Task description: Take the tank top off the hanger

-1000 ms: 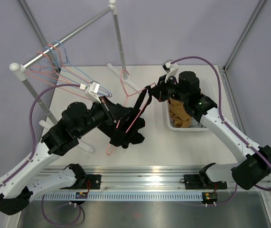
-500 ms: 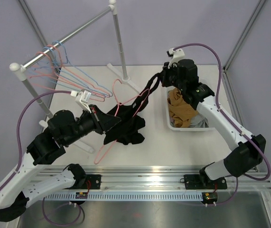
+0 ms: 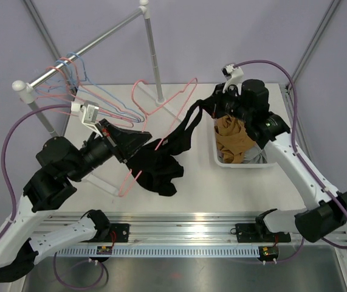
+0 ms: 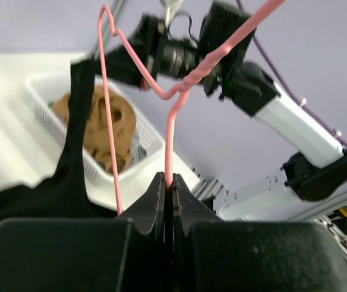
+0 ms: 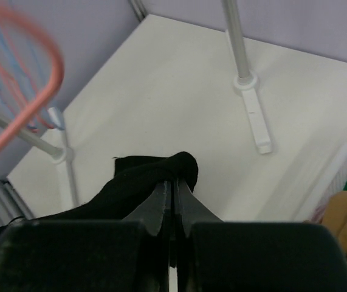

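Observation:
The black tank top (image 3: 158,171) hangs bunched on the hanger, one strap stretched up and to the right. My right gripper (image 3: 213,104) is shut on that strap, above the table beside the basket; the right wrist view shows the strap (image 5: 161,173) folded over the closed jaws of the right gripper (image 5: 174,181). The pink wire hanger (image 3: 127,181) is tilted up, still threaded through the top. My left gripper (image 3: 144,140) is shut on the hanger. In the left wrist view the hanger (image 4: 168,128) rises from the closed left gripper (image 4: 172,177), next to the strap (image 4: 79,140).
A white basket (image 3: 240,164) with tan clothes stands at the right, under my right arm. A metal clothes rack (image 3: 70,73) holding several pink and blue hangers crosses the back left; its upright pole (image 3: 152,48) and white foot (image 5: 255,125) stand at the back middle.
My left gripper has drawn back to the left with the hanger, whose shoulders have swung up toward the back. My right gripper has carried the strap up and right, stretching the top between them.

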